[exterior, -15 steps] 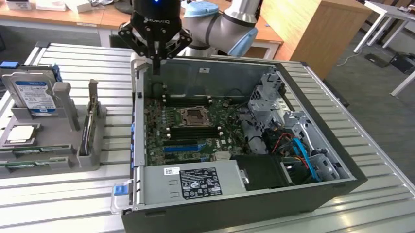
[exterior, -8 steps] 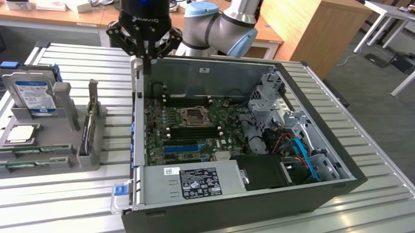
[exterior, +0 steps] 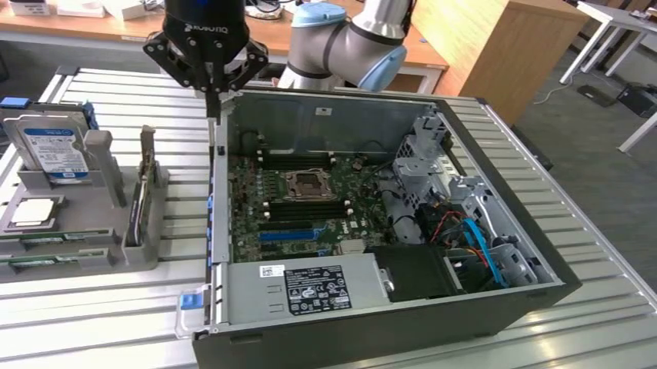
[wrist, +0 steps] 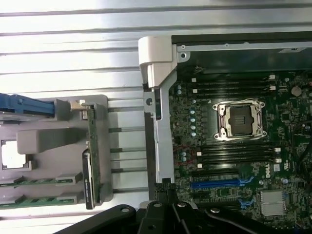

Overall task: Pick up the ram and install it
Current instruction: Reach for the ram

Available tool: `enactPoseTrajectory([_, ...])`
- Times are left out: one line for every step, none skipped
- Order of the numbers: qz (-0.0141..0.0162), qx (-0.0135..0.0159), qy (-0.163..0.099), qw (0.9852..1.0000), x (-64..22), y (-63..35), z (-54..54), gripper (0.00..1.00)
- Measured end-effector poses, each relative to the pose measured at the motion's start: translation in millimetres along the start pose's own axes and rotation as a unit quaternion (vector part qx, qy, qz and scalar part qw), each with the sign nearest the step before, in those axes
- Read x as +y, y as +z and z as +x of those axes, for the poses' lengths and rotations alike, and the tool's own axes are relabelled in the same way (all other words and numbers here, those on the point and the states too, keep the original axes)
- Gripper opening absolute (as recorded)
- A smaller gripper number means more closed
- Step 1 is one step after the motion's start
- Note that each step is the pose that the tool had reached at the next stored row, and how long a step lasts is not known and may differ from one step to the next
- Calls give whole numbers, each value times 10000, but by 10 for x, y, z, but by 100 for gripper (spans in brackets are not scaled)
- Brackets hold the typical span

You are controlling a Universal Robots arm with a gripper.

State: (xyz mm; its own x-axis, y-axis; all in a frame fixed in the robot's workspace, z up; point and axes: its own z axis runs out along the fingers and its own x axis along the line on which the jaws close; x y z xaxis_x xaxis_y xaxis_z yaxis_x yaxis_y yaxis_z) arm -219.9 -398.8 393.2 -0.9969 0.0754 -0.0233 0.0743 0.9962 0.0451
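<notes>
Saw open computer case [exterior: 411, 327] nearest. Found jaws clenched empty above its side wall. Noted ram [exterior: 46, 261] lying flat in grey tray [exterior: 138, 254] on bench [exterior: 103, 327], untouched.

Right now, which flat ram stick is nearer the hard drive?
The ram stick next to the CPU; the other stick lies one row farther from the hard drive.

1. The ram [exterior: 46, 241] was a slim green strip, lying level and not held by the claw [exterior: 212, 104].
2. It sat well apart from the claw, toward the exterior view's left.
3. A second ram strip [exterior: 41, 261] lay just beside it.
</notes>
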Motion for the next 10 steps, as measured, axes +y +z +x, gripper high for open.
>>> enactPoseTrajectory([0, 0, -1, 10000, -2, -1, 25, 11])
enactPoseTrajectory([0, 0, -1, 10000, -4, -2, 50, 11])
enactPoseTrajectory([0, 0, -1, 10000, -6, -2, 77, 11])
enactPoseTrajectory([0, 0, -1, 10000, -8, -3, 104, 11])
enactPoseTrajectory([0, 0, 0, 10000, -10, -3, 131, 11])
enactPoseTrajectory([0, 0, 0, 10000, -12, -4, 159, 11])
enactPoseTrajectory([0, 0, 0, 10000, -14, -4, 189, 11])
enactPoseTrajectory([0, 0, 0, 10000, -17, -5, 221, 11])
enactPoseTrajectory([0, 0, -1, 10000, -23, -6, 296, 11])
enactPoseTrajectory([0, 0, -1, 10000, -25, -7, 330, 11])
